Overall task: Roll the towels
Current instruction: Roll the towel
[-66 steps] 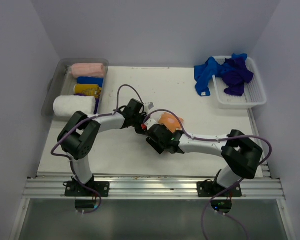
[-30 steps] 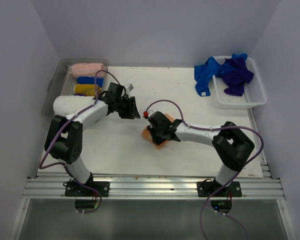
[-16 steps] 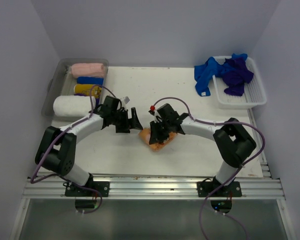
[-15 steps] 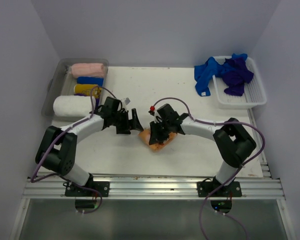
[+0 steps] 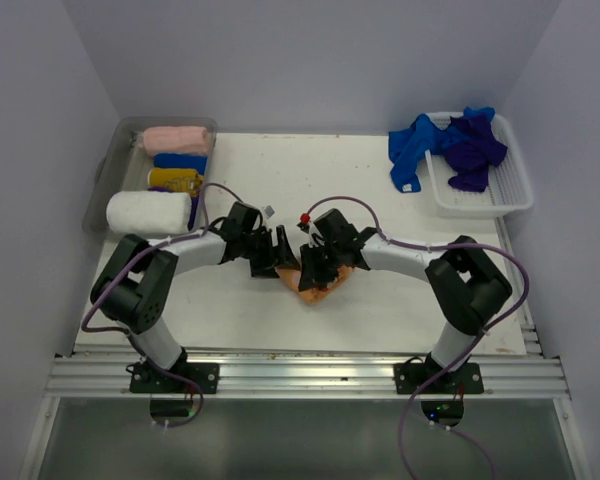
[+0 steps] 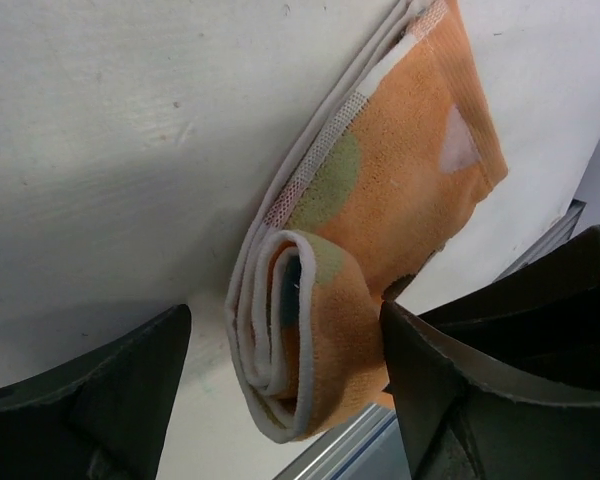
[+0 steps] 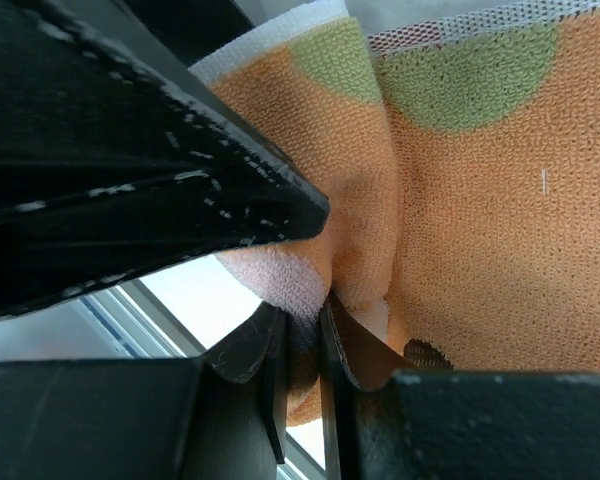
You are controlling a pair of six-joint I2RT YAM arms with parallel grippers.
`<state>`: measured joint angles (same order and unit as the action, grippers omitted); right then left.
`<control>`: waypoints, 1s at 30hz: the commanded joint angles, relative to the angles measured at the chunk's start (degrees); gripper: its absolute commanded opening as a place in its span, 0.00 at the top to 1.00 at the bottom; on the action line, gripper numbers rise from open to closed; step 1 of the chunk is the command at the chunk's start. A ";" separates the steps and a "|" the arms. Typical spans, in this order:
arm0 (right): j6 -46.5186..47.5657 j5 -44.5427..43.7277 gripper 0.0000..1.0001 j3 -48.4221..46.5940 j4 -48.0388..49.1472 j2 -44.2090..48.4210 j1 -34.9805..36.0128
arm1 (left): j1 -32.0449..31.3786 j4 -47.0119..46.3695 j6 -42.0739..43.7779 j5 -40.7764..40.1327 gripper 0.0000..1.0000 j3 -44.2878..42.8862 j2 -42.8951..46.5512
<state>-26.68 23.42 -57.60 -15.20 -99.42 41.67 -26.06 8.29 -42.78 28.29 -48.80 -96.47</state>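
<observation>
A partly rolled peach-orange towel (image 5: pixel 323 284) with green dots lies at the table's middle front. My right gripper (image 5: pixel 315 266) is shut on a fold of the towel (image 7: pixel 480 200), pinched thin between its fingertips (image 7: pixel 302 335). My left gripper (image 5: pixel 280 262) is open. Its fingers (image 6: pixel 100 400) straddle the towel's rolled end (image 6: pixel 315 340) without squeezing it. Loose royal blue (image 5: pixel 415 148) and dark purple (image 5: pixel 475 150) towels spill over the basket at the back right.
The white lattice basket (image 5: pixel 510 200) stands at the back right corner. A clear bin (image 5: pixel 108 170) at the back left holds rolled towels: pink (image 5: pixel 175 139), blue (image 5: pixel 180 160), yellow (image 5: pixel 173 179), white (image 5: pixel 148 211). A metal rail (image 5: pixel 300 372) runs along the near edge.
My left gripper has opened and shifted slightly, to the orange towel's rolled end. My right gripper has closed on the towel and shifted it slightly.
</observation>
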 commanded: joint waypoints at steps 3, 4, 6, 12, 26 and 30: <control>0.48 -3.55 0.76 0.83 -0.79 0.80 0.34 | -2.23 0.05 -1.69 -2.10 0.40 -2.61 -2.32; 1.18 -4.17 0.69 0.83 -1.23 1.41 0.43 | -2.41 1.36 -1.43 -2.80 0.50 -3.06 -2.93; 2.24 -7.23 0.46 0.56 -3.42 3.86 0.95 | -2.76 2.86 -0.64 -3.16 0.77 -4.11 -3.38; 8.21 -21.63 0.25 -2.42 -10.63 10.20 7.88 | -2.76 7.61 1.12 -3.86 1.00 -5.26 -4.78; 24.91 -54.00 0.35 -2.60 -3.61 6.43 28.55 | -2.68 8.32 2.18 -2.89 1.00 -5.08 -5.49; 26.24 -53.31 0.37 -2.43 -1.33 3.36 29.43 | -2.68 8.40 2.27 -2.80 1.00 -5.26 -5.84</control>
<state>-3.57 -26.37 -60.10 -20.60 -94.26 70.41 -28.88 14.37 -42.37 26.00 -53.06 -100.95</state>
